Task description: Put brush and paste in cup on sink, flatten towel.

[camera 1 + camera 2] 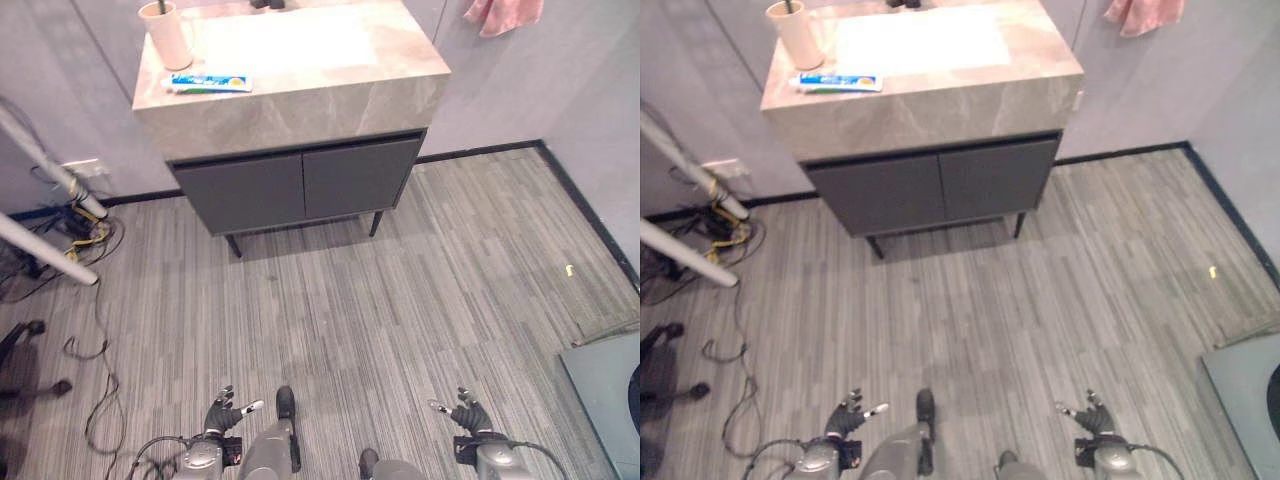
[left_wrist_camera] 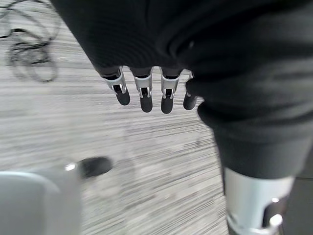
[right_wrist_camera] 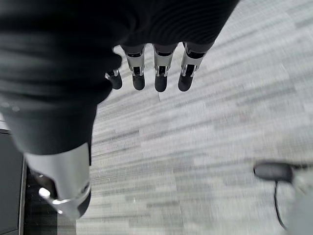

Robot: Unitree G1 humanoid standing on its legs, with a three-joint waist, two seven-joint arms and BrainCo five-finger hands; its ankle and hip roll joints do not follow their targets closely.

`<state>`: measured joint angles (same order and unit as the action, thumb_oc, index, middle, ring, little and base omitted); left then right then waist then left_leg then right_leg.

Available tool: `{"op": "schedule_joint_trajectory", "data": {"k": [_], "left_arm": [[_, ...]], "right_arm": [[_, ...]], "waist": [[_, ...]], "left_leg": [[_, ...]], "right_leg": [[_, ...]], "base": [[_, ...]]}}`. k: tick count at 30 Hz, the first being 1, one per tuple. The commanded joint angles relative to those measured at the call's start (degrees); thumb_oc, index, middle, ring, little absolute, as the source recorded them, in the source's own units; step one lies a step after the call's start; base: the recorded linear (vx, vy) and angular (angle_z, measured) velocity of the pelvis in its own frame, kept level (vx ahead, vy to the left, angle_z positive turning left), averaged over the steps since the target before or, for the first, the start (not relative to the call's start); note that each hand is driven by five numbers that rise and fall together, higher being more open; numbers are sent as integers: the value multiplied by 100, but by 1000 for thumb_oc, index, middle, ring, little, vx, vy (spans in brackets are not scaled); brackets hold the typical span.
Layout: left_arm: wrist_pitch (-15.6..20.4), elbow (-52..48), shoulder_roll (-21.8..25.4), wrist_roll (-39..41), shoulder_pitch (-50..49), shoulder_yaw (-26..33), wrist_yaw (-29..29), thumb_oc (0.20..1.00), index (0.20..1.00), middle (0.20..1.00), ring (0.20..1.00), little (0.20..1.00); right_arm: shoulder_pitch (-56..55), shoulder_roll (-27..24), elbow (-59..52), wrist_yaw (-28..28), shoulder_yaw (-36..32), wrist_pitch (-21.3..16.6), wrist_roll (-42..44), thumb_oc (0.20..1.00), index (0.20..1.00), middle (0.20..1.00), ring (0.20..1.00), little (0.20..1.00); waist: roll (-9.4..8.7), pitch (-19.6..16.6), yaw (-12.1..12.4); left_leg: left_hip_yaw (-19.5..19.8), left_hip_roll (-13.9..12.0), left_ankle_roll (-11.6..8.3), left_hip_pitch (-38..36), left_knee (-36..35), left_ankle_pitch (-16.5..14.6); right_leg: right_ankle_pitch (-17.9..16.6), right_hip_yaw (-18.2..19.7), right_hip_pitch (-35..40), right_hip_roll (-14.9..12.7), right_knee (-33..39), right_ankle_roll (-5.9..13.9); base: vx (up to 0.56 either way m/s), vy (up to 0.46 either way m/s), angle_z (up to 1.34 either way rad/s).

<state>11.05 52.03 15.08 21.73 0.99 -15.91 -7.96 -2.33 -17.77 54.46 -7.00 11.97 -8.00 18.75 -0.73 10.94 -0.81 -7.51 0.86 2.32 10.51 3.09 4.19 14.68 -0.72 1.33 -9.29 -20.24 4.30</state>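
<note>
A grey striped floor (image 1: 400, 300) runs from the robot up to a pale wall, where a stone-topped counter (image 1: 300, 95) with a white sink (image 1: 285, 40) and dark cabinet doors (image 1: 300, 185) stands at about 12 o'clock in the head views. On the counter's 10 o'clock corner stands a beige cup (image 1: 166, 35) with something dark poking out of its mouth; what it is cannot be told. Just in front of the cup, the paste (image 1: 211, 83) lies flat near the front edge, apart from the cup. A pink towel (image 1: 503, 14) hangs on the wall at 1 o'clock, bunched rather than spread. The left hand (image 1: 222, 413) hangs low at 7 o'clock over the floor, fingers (image 2: 145, 93) straight and apart, holding nothing. The right hand (image 1: 466, 412) hangs at 5 o'clock, fingers (image 3: 161, 73) likewise straight and empty.
</note>
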Motion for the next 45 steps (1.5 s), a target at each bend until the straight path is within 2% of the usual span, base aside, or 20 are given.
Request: {"op": "schedule_joint_trajectory", "data": {"k": [1, 3, 5, 6, 8, 10, 14, 18, 19, 21, 23, 24, 25, 26, 29, 31, 33, 36, 41, 45], "left_arm": [[72, -460, 298, -253, 11, 181, -88, 1000, 1000, 1000, 1000, 1000], [57, -610, 437, -424, -13, 205, -67, 1000, 1000, 1000, 1000, 1000], [35, -540, 481, -601, 54, 214, -66, 1000, 1000, 1000, 1000, 1000], [49, -465, 497, -624, 99, 249, -105, 1000, 1000, 1000, 1000, 1000], [58, -421, 466, -651, 120, 259, -87, 1000, 1000, 1000, 1000, 1000], [69, -303, 434, -626, 212, 224, -57, 1000, 1000, 1000, 1000, 1000], [111, -127, 351, -724, 416, 153, -75, 1000, 1000, 1000, 1000, 1000], [64, -51, 205, -626, 447, 77, -56, 1000, 1000, 1000, 1000, 1000], [53, 61, 96, -567, 484, -7, -47, 1000, 1000, 1000, 1000, 1000], [53, 99, 58, -548, 491, -22, -52, 1000, 1000, 1000, 1000, 1000], [21, 62, -6, -537, 542, -169, 42, 1000, 1000, 1000, 1000, 1000], [21, 62, -5, -537, 541, -169, 42, 1000, 1000, 1000, 1000, 1000], [20, -17, 21, -505, 715, -325, 78, 1000, 1000, 1000, 1000, 1000], [40, -28, 43, -460, 816, -361, -3, 1000, 1000, 1000, 1000, 1000], [43, -109, 23, -489, 915, -471, 13, 1000, 1000, 1000, 1000, 1000], [78, -91, 35, -545, 907, -550, -21, 1000, 1000, 1000, 1000, 1000], [79, -82, 47, -546, 879, -551, -37, 1000, 1000, 1000, 1000, 1000], [88, -172, 130, -708, 692, -632, 93, 1000, 1000, 1000, 1000, 1000], [90, -566, 418, -1080, 516, -658, 180, 1000, 1000, 1000, 1000, 1000], [141, -631, 603, -1026, 440, -545, 189, 1000, 1000, 1000, 1000, 1000]], "right_arm": [[250, -157, -485, 57, 164, -89, -231, 1000, 1000, 1000, 1000, 1000], [210, -183, -784, 67, 168, -108, -244, 1000, 1000, 1000, 1000, 1000], [147, -101, -1005, 164, 108, -159, -46, 1000, 1000, 1000, 1000, 1000], [89, -66, -1017, 163, 107, -163, -57, 1000, 1000, 1000, 1000, 1000], [17, -69, -1052, 202, 99, -182, -48, 1000, 1000, 1000, 1000, 1000], [-59, -91, -1014, 231, 75, -186, -51, 1000, 1000, 1000, 1000, 1000], [-247, -73, -997, 181, -42, -189, -35, 1000, 1000, 1000, 1000, 1000], [-392, -61, -986, 190, -166, -146, 1, 1000, 1000, 1000, 1000, 1000], [-367, -129, -851, 199, -113, -127, 17, 1000, 1000, 1000, 1000, 1000], [-397, -200, -827, 217, -91, -126, -40, 1000, 1000, 1000, 1000, 1000], [-399, -441, -832, 252, -105, -131, -194, 1000, 1000, 1000, 1000, 1000], [-399, -441, -832, 252, -105, -131, -194, 1000, 1000, 1000, 1000, 1000], [-312, -564, -829, 180, -142, -163, -146, 1000, 1000, 1000, 1000, 1000], [-220, -615, -801, 125, -109, -175, -117, 1000, 1000, 1000, 1000, 1000], [-110, -674, -654, 8, -97, -161, -224, 1000, 1000, 1000, 1000, 1000], [-59, -702, -552, -107, -132, -193, -297, 1000, 1000, 1000, 1000, 1000], [-10, -705, -518, -124, -62, -188, -351, 1000, 1000, 1000, 1000, 1000], [77, -665, -314, -51, 110, -170, -597, 1000, 1000, 1000, 1000, 1000], [110, -561, -392, -46, 186, -105, -1091, 1000, 1000, 1000, 1000, 1000], [223, -374, -611, 139, 498, -131, -1183, 1000, 1000, 1000, 1000, 1000]], "waist": [[-30, -202, 134], [121, 12, 12], [187, 113, -189], [188, 182, -247], [235, 196, -380], [165, 201, -614], [-8, 132, -898], [-6, 57, -1049], [-50, -41, -1143], [2, -121, -1221], [39, -152, -1250], [38, -155, -1252], [-189, 18, -1153], [-275, 87, -1133], [-290, 154, -1010], [-217, 116, -923], [-136, 98, -831], [108, 14, -588], [23, -135, -458], [53, -29, -397]], "left_leg": [[77, 133, -23, 519, 662, -20], [95, 226, 128, 153, 542, -180], [232, 266, 192, -299, 265, -275], [200, 289, 218, -565, 128, -332], [247, 291, 175, -939, -113, -408], [471, 439, 147, -1303, -217, -601], [716, 503, -14, -1890, -509, -883], [997, 348, -163, -2365, -499, -1039], [1034, 296, -202, -2475, -226, -1188], [1113, 214, -266, -2519, 24, -1151], [991, 43, -726, -1787, 1940, -36], [992, 44, -726, -1784, 1940, -35], [621, -37, -805, -934, 3230, 279], [233, -236, -751, -601, 3560, 178], [-206, -447, -682, -127, 3362, -21], [-611, -926, -612, 256, 2033, -135], [-275, -884, -634, 225, 952, 43], [680, -888, -914, 296, -625, 756], [710, -357, -561, 241, 311, 163], [468, -265, -343, -40, 242, -10]], "right_leg": [[-2647, 211, -24, -208, -945, 297], [-2917, 220, -473, -108, -1670, 300], [-2360, 398, -1166, 539, -2098, 254], [-2200, 157, -1440, 442, -2056, 205], [-1996, -226, -1783, 391, -1590, 178], [-1987, 104, -2076, 765, -692, 260], [-2529, 495, -2289, 653, 1468, 534], [-2616, 498, -2164, 657, 1633, 558], [-2647, 768, -2043, 873, 1301, 455], [-2539, 792, -2032, 1048, 1113, 347], [-2226, 554, -1557, 1065, 1056, 52], [-2226, 553, -1559, 1063, 1056, 53], [-2040, 512, -1209, 875, 1097, -127], [-1918, 397, -1135, 812, 1068, -219], [-1757, 314, -896, 772, 1073, -257], [-1439, 190, -548, 706, 1136, -149], [-1315, 308, -412, 697, 1158, -67], [-1050, 765, 10, 675, 1157, 103], [-1287, 1192, 126, 104, 520, 359], [-1986, 1011, -506, 207, -232, 367]], "base": [[350, 365, 4], [350, 327, 3], [391, 270, -4], [369, 246, 6], [408, 146, -10], [515, 6, 6], [511, -61, 30], [539, -125, 54], [578, -166, 70], [553, -181, 41], [431, -219, -5], [320, -277, 41], [280, -292, 59], [391, -338, 67], [263, -92, 49], [544, 72, 45], [473, 217, 13], [613, 324, -51], [408, 359, -101], [141, 241, -43]]}}
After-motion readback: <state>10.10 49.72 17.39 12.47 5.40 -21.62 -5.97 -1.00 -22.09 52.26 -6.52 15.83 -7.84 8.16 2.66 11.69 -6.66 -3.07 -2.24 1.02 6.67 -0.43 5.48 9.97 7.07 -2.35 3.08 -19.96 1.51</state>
